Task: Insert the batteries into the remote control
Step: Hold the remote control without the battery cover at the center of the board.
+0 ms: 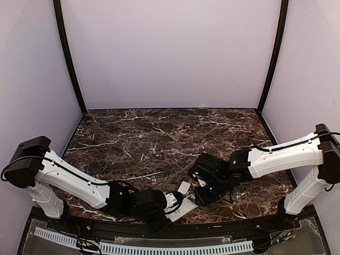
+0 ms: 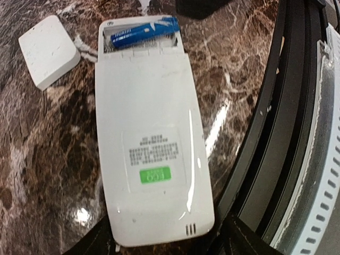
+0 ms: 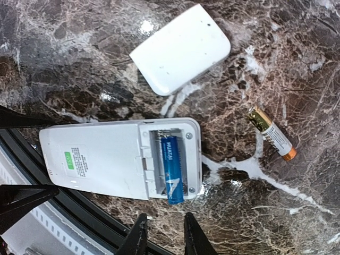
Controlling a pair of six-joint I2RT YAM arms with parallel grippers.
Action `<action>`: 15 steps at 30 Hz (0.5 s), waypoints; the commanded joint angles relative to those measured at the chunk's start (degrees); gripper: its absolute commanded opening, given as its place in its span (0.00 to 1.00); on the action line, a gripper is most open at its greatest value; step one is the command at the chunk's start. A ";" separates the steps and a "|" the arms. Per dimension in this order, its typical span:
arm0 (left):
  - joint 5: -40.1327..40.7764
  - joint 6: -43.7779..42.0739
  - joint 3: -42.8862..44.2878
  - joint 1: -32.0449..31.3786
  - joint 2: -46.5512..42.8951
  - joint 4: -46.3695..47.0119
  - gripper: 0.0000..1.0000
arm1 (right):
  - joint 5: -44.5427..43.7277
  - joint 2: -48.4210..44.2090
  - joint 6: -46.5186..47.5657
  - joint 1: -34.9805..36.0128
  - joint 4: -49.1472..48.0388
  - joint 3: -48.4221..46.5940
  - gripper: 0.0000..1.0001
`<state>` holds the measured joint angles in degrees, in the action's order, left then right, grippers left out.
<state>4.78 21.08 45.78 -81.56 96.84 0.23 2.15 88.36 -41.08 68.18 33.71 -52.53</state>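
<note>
One battery crosswise in remote control; left pincer spread, right pincer slightly open.

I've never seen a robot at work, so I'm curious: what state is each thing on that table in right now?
remote control: face down, battery bay open.
blue battery: in the bay, askew, one end over the edge, not seated.
loose battery: lying on the table, apart from the remote control.
cover plate: off, lying flat beside the remote control.
right gripper: open, holding nothing.
</note>
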 commanded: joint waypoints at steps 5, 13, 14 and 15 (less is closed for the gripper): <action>18.62 2.78 -11.28 -8.91 -13.02 -5.42 0.87 | 1.06 -2.60 2.06 -1.63 -3.13 0.78 0.24; 29.44 -8.90 -28.04 -14.05 -16.15 37.24 0.99 | 2.68 -5.36 1.31 -2.05 -7.39 3.78 0.25; 29.86 -10.95 -30.38 -14.46 -13.69 42.37 0.99 | 2.68 -5.38 1.46 -2.07 -7.95 4.05 0.25; 29.86 -14.59 -32.09 -14.53 -12.29 51.90 0.99 | 2.64 -5.31 1.59 -2.01 -8.30 4.10 0.25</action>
<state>28.34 17.76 19.33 -94.52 80.05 21.21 4.29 83.81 -39.68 66.52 28.62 -50.06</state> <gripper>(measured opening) 0.989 0.247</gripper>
